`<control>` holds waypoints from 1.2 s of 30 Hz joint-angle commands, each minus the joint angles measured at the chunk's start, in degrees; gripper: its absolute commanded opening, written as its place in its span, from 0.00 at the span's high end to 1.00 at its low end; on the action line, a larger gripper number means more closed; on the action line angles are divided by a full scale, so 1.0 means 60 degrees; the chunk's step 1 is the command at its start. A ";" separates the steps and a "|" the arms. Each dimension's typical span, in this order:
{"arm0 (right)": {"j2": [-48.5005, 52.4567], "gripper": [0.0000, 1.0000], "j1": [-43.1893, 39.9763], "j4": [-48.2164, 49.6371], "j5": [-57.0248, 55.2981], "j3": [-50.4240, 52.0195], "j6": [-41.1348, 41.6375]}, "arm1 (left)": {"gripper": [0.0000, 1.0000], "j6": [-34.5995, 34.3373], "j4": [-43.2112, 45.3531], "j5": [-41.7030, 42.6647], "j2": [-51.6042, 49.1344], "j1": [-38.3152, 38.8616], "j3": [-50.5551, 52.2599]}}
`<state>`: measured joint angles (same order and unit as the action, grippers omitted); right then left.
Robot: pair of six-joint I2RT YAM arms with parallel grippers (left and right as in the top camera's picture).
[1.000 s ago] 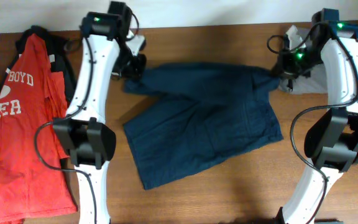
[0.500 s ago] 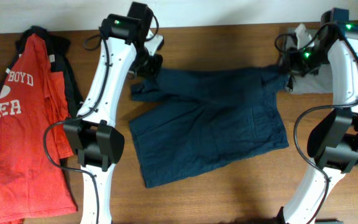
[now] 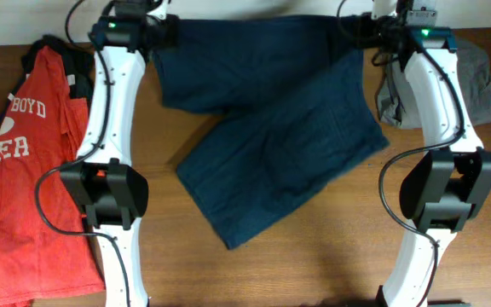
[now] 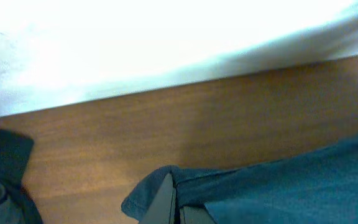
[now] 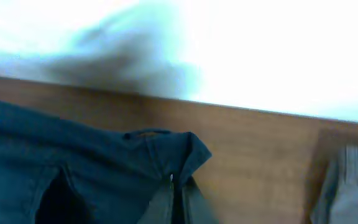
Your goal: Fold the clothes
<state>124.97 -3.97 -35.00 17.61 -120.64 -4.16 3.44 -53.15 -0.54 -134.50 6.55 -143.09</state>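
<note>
A pair of dark blue shorts (image 3: 280, 128) is held up along one side at the far edge of the table, its legs pointing to the left. My left gripper (image 3: 158, 34) is shut on a leg's hem corner, seen in the left wrist view (image 4: 174, 186). My right gripper (image 3: 366, 30) is shut on the right waist corner, seen in the right wrist view (image 5: 176, 186). The shorts (image 4: 291, 186) hang from both sets of fingers, stretched between them.
A red printed T-shirt (image 3: 32, 170) lies over dark clothing along the left side. A grey garment (image 3: 476, 85) lies at the back right, also in the right wrist view (image 5: 353, 186). The white wall (image 4: 166, 37) borders the table's far edge.
Both grippers have lifted the shorts' side edge and carried it toward the far edge. The shorts were already held up between the grippers and were raised further, with the legs dragged backward.
</note>
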 commanded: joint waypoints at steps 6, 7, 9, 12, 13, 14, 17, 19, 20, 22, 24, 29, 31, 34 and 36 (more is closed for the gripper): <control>-0.0313 0.96 -0.0550 -0.0594 -0.0718 -0.0244 0.0277 | 1.00 0.0149 -0.0426 -0.0047 0.0266 -0.0528 -0.0229; -0.0324 0.96 -0.0634 -0.0998 -0.0707 -0.0324 0.0273 | 0.99 0.0149 -0.0871 -0.0051 0.0393 -0.0430 -0.0259; -0.0324 0.96 -0.0765 -0.1566 -0.0688 -0.0430 0.0270 | 0.99 0.0142 -0.1585 -0.0047 0.0652 -0.0284 -0.0270; -0.0324 0.96 -0.1049 -0.2412 -0.0685 -0.0433 0.0240 | 0.99 -0.0007 -0.3198 -0.0011 0.1279 0.0222 -0.0270; -0.0324 0.96 -0.1096 -0.2484 -0.0685 -0.0433 0.0240 | 0.98 -0.0004 -0.3439 -0.0015 0.1377 0.0324 -0.0270; -0.0324 0.96 -0.1147 -0.2583 -0.0685 -0.0433 0.0240 | 0.99 -0.0004 -0.3770 -0.0015 0.1523 0.0492 -0.0270; -0.0317 0.96 -0.1239 -0.2779 -0.0685 -0.0430 0.0208 | 0.98 -0.0004 -0.4703 -0.0011 0.1825 0.1031 -0.0270; -0.0310 0.96 -0.1235 -0.2809 -0.0685 -0.0430 0.0197 | 0.96 -0.0004 -0.5464 -0.0011 0.1887 0.1486 -0.0270; -0.0310 0.96 -0.1235 -0.2809 -0.0685 -0.0430 0.0197 | 0.96 0.0000 -0.5810 0.0029 0.1887 0.1668 -0.0266; -0.0306 0.96 -0.1228 -0.2805 -0.0688 -0.0430 0.0197 | 0.95 -0.0004 -0.6513 0.0277 0.1865 0.2084 -0.0131; -0.0302 0.96 -0.1228 -0.2783 -0.0688 -0.0430 0.0197 | 0.95 -0.0007 -0.6819 0.0455 0.1865 0.2481 0.0280; -0.0302 0.96 -0.1228 -0.2743 -0.0688 -0.0430 0.0200 | 0.94 -0.0033 -0.6182 0.1144 0.1865 0.3220 0.2605; -0.0302 0.96 -0.1228 -0.2728 -0.0692 -0.0430 0.0197 | 0.95 -0.0033 -0.5847 0.1286 0.1865 0.3490 0.3563; -0.0299 0.96 -0.1228 -0.2667 -0.0692 -0.0430 0.0200 | 0.95 -0.0029 -0.5719 0.1570 0.1865 0.3847 0.4360; -0.0288 0.96 -0.1228 -0.2594 -0.0692 -0.0430 0.0204 | 0.95 0.0102 -0.5708 0.1902 0.1865 0.4207 0.4717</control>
<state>124.97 -10.90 -51.22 14.50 -121.71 -3.03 3.55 -87.33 6.92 -124.18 29.21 -117.19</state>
